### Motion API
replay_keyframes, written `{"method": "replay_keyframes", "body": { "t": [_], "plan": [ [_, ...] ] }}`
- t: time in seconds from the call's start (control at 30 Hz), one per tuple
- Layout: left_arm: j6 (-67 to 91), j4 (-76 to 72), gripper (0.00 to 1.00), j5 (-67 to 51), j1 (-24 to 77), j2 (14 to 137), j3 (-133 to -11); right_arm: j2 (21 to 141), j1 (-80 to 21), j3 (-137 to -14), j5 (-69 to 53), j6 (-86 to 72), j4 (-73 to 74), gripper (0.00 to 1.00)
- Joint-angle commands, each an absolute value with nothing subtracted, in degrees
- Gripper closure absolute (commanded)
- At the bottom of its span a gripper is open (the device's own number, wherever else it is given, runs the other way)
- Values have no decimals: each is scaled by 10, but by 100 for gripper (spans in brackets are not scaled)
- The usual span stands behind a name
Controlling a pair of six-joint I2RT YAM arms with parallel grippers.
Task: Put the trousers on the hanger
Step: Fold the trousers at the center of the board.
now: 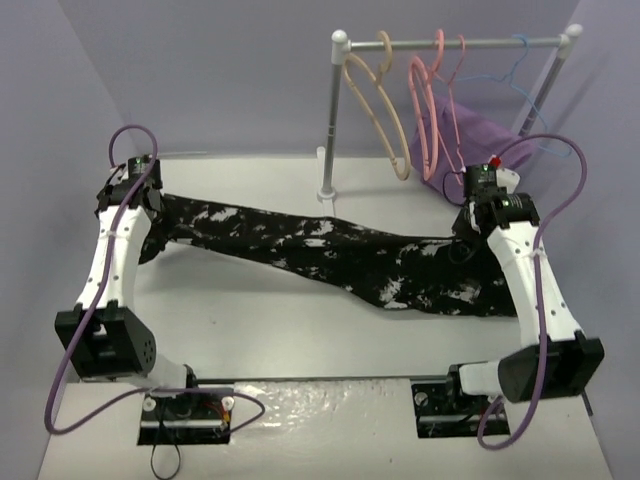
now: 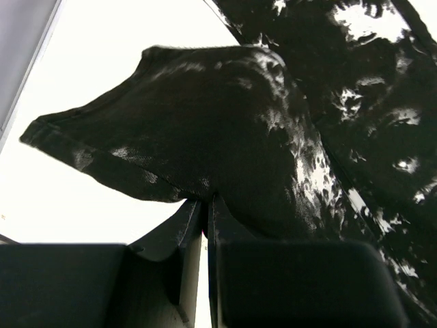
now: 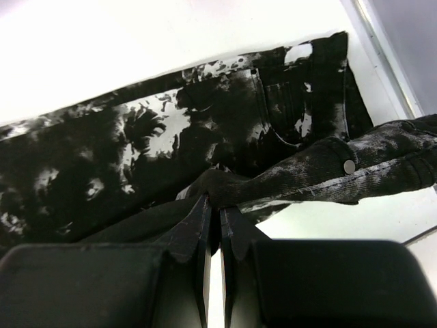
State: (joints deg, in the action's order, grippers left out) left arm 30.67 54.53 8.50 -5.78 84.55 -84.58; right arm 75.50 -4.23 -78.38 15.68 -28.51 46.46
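The black trousers [image 1: 330, 248] with white blotches lie stretched between my two arms on the table, only the gripped edges lifted. My left gripper [image 1: 150, 215] is shut on the leg hem end [image 2: 171, 137], seen close in the left wrist view. My right gripper [image 1: 470, 232] is shut on the waistband end [image 3: 287, 178], where pockets and a button show. The beige hanger [image 1: 378, 112] hangs by its hook at the left end of the rail, behind the trousers' middle.
A white rack [image 1: 330, 120] with a grey rail stands at the back. It also carries a thick pink hanger [image 1: 425, 125], thin pink and blue wire hangers [image 1: 525, 85] and a purple cloth [image 1: 475, 150]. Purple walls close in on the left and the back.
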Motion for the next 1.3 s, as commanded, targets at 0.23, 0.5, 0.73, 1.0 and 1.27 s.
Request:
{"method": "replay_keyframes", "body": {
  "t": [0.23, 0.5, 0.73, 1.0, 1.27],
  "plan": [
    [269, 531, 100, 319, -105, 838, -875, 814, -12, -779, 350, -221, 431, 100],
    [284, 568, 100, 345, -109, 633, -757, 722, -10, -736, 325, -215, 474, 100],
    [250, 504, 100, 331, -108, 708, -784, 766, -6, -742, 328, -211, 468, 100],
    [227, 511, 100, 301, -106, 949, -963, 844, -5, -764, 333, -224, 430, 100],
    [214, 608, 100, 302, -103, 1119, -1129, 913, -3, -785, 369, -238, 407, 100]
  ]
}}
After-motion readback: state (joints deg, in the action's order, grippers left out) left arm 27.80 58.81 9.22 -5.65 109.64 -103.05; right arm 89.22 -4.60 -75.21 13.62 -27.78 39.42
